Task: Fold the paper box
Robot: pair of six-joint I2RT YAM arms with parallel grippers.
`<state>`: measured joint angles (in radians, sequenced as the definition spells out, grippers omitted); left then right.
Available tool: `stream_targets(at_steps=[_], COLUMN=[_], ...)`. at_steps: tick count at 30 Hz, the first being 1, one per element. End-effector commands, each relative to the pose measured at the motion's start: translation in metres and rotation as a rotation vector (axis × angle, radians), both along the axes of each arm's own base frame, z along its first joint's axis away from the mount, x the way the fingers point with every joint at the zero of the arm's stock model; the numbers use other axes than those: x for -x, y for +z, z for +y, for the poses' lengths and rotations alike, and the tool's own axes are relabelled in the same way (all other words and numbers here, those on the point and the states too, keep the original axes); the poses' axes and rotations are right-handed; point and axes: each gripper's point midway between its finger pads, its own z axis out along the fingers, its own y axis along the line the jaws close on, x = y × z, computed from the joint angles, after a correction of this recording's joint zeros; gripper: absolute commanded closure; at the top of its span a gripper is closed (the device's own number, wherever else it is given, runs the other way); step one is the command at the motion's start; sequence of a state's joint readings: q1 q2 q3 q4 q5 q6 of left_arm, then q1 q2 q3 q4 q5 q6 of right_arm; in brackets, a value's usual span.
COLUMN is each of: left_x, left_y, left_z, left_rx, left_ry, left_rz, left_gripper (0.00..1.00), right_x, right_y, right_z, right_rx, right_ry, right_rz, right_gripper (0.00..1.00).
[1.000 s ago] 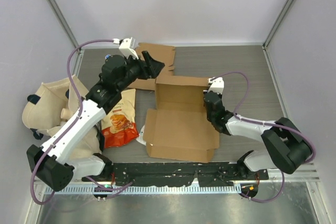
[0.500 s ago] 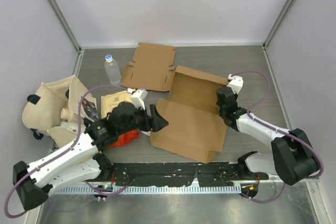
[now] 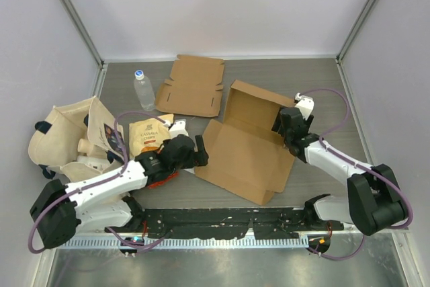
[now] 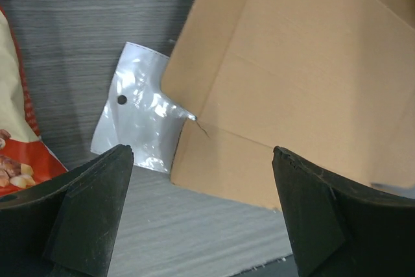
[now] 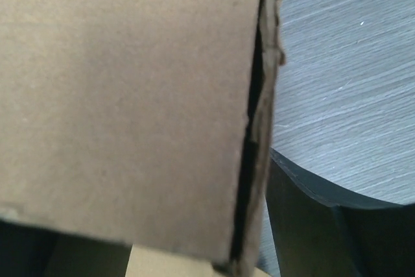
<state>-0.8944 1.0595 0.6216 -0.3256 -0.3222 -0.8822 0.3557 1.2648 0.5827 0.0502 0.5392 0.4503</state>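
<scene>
**Box swings right as left arm drops back**

The box (image 3: 245, 156) now lies skewed at centre-right with its far wall lifted. The right pincer (image 3: 285, 124), now opening around that wall, has dragged it round. The left pincer (image 3: 199, 151), released, has retreated from the far sheet (image 3: 195, 85) to the box's near-left corner, beside a plastic sleeve (image 4: 139, 124). Folding looks barely begun. A bottle (image 3: 143, 89), snack bag (image 3: 149, 140) and tote (image 3: 64, 132) share the dark wood-grain surface (image 3: 322, 85); pale walls enclose it.

Evenly and brightly lit, softly shadowed — glaring on the plastic sleeve (image 4: 138, 121), blurred across the paper box (image 5: 123, 95) up close.
</scene>
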Motion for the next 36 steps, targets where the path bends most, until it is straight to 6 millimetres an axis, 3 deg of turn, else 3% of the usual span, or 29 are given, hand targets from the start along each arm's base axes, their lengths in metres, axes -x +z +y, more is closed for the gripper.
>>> stream_targets(at_steps=[1, 2, 3, 5, 11, 13, 14, 15, 17, 18, 19, 21, 22, 24, 25, 26, 28, 29, 31, 33, 34, 36], left_x=[-0.025, -0.025, -0.029, -0.030, -0.028, -0.027, -0.026, -0.026, -0.024, -0.024, -0.026, -0.017, -0.026, -0.018, -0.027, -0.022, -0.022, -0.021, -0.024, -0.022, -0.021, -0.021], left_y=[0.001, -0.008, -0.004, -0.016, -0.047, -0.054, -0.052, -0.052, -0.043, -0.034, -0.019, -0.012, 0.012, 0.019, 0.040, 0.044, 0.067, 0.072, 0.089, 0.083, 0.093, 0.093], left_z=[-0.003, -0.005, -0.014, -0.021, -0.021, -0.025, -0.031, -0.032, -0.037, -0.038, -0.046, -0.041, -0.045, -0.034, -0.037, -0.032, -0.043, -0.046, -0.052, -0.050, -0.055, -0.057], left_rx=[-0.021, -0.036, 0.001, -0.001, -0.066, -0.067, -0.047, -0.053, -0.048, -0.055, -0.041, -0.099, -0.109, -0.176, -0.166, -0.179, -0.108, -0.088, -0.038, -0.072, -0.056, -0.066], left_ry=[0.051, 0.027, 0.016, -0.008, -0.021, -0.040, -0.062, -0.072, -0.101, -0.138, -0.172, -0.224, -0.254, -0.278, -0.276, -0.280, -0.318, -0.334, -0.360, -0.375, -0.400, -0.417], left_rz=[-0.084, -0.079, -0.096, -0.068, 0.016, 0.027, 0.040, 0.044, 0.053, 0.034, 0.016, 0.053, 0.014, 0.070, 0.049, 0.080, 0.083, 0.094, 0.112, 0.179, 0.181, 0.199], left_gripper=[0.09, 0.12, 0.20, 0.24, 0.39, 0.59, 0.67, 0.84, 0.97, 1.00, 1.00, 1.00, 1.00, 1.00, 1.00, 1.00, 1.00, 1.00, 1.00, 1.00, 1.00, 1.00], right_x=[0.002, 0.005, 0.012, 0.017, 0.060, 0.071, 0.074, 0.079, 0.081, 0.085, 0.083, 0.086, 0.084, 0.085, 0.087, 0.093, 0.102, 0.116, 0.135, 0.149, 0.149, 0.148], right_y=[0.012, 0.015, 0.013, 0.019, 0.021, 0.028, 0.033, 0.037, 0.061, 0.066, 0.085, 0.101, 0.121, 0.140, 0.154, 0.163, 0.173, 0.175, 0.171, 0.163, 0.162, 0.144], right_z=[0.009, 0.011, 0.012, 0.015, 0.009, 0.010, 0.011, 0.012, 0.011, 0.006, 0.005, 0.009, 0.016, 0.038, 0.060, 0.090, 0.119, 0.150, 0.180, 0.204, 0.207, 0.215], right_rx=[-0.048, -0.059, -0.069, -0.092, -0.135, -0.181, -0.199, -0.207, -0.207, -0.182, -0.176, -0.151, -0.166, -0.172, -0.204, -0.199, -0.144, -0.129, -0.072, -0.010, 0.041, 0.120], right_ry=[0.030, 0.042, 0.046, 0.061, 0.013, 0.001, 0.001, 0.008, 0.022, 0.019, 0.030, 0.103, 0.148, 0.288, 0.407, 0.546, 0.694, 0.816, 0.981, 1.084, 1.111, 1.144], right_rz=[0.038, 0.041, 0.070, 0.088, 0.227, 0.224, 0.213, 0.214, 0.161, 0.162, 0.120, 0.118, 0.081, 0.047, 0.027, 0.005, -0.027, -0.035, -0.053, -0.050, -0.055, 0.002], right_gripper=[0.23, 0.21, 0.20, 0.19, 0.16, 0.16, 0.16, 0.16, 0.16, 0.16, 0.16, 0.16, 0.16, 0.16, 0.16, 0.16, 0.16, 0.16, 0.15, 0.15, 0.14, 0.15])
